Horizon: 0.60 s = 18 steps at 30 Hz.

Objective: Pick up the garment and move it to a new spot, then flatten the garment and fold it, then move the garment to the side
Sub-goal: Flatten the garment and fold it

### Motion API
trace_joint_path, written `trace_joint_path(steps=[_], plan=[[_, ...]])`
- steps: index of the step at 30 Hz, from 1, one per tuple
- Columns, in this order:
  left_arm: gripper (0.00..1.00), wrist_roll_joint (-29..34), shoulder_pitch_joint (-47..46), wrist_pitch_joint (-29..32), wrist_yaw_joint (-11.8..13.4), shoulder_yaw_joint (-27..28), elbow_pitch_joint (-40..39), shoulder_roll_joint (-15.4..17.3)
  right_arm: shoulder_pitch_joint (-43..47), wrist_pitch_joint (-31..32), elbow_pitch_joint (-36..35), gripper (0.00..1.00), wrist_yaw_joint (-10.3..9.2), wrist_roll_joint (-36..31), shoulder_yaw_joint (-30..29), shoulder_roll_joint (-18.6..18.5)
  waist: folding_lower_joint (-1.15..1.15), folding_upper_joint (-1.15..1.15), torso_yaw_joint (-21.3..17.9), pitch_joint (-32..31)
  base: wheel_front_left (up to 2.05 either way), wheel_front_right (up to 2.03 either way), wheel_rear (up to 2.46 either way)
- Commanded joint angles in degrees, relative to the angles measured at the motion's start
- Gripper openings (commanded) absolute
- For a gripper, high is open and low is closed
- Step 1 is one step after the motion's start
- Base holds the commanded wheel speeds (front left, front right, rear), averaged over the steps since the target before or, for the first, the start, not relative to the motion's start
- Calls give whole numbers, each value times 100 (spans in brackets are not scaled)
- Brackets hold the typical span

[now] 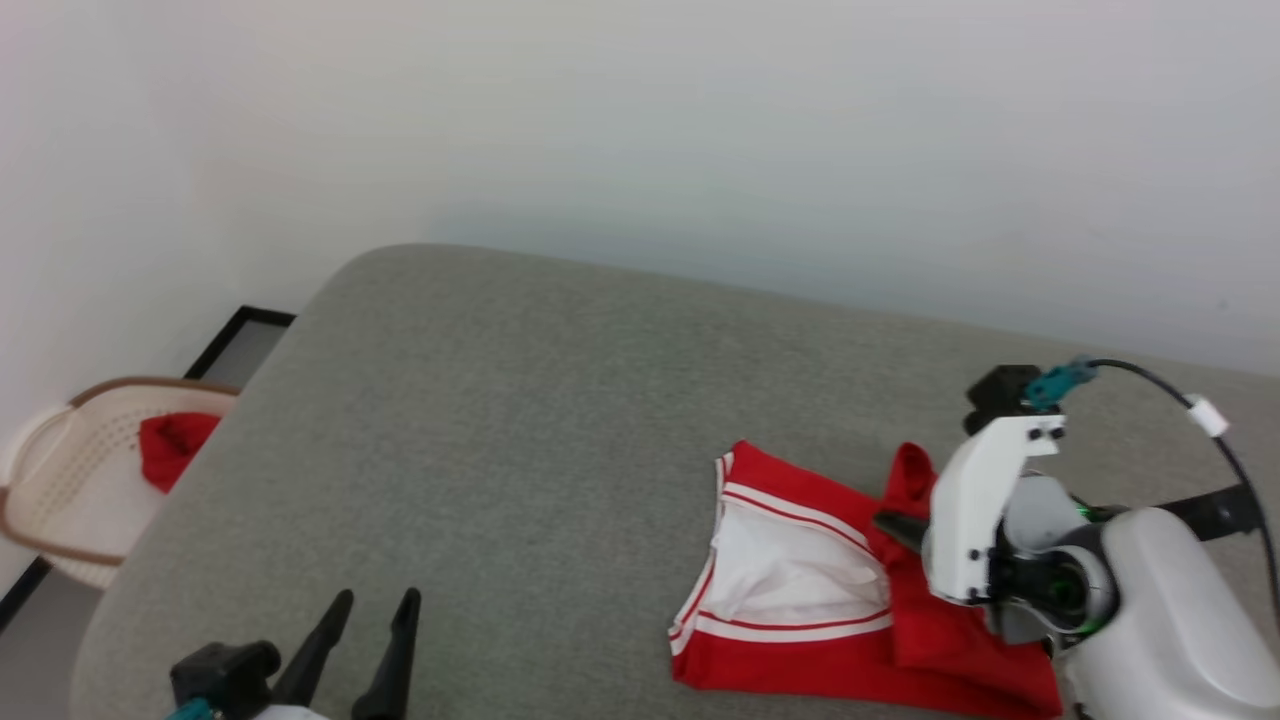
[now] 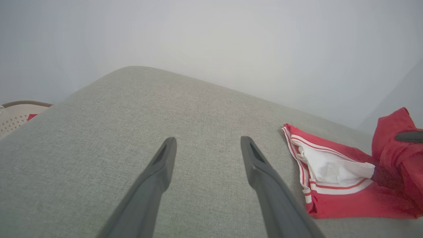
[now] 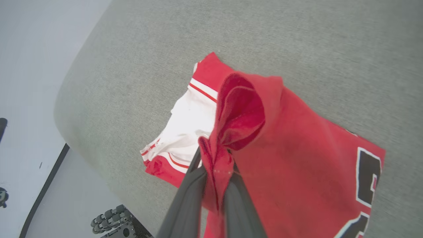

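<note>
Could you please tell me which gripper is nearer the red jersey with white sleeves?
Right. The right gripper is shut on the red jersey; the left gripper is open, apart to its left.

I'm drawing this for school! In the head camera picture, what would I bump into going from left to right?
laundry basket → left gripper → jersey

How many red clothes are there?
2. One is the red and white garment lying on the grey table top, pinched by the right gripper. The other is a red cloth in the basket on the far left. More might be hidden inside the basket.
</note>
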Motion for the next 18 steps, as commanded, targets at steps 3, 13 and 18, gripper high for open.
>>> trace_joint_path(steps=[3,13,18], plan=[[100,54,-145,25,-75,-56,86,-52,-123,-170,243,0,-4,-134,84,109,0,0,223,52,0,0,0],[100,79,-438,3,-198,-178,398,-202,-545,-870,1277,62,-4,-332,366,363,0,0,453,128,0,0,0],[100,52,-429,-6,-218,-112,486,-203,-759,-1022,1448,100,-4,-55,547,414,0,0,336,129,0,0,0]])
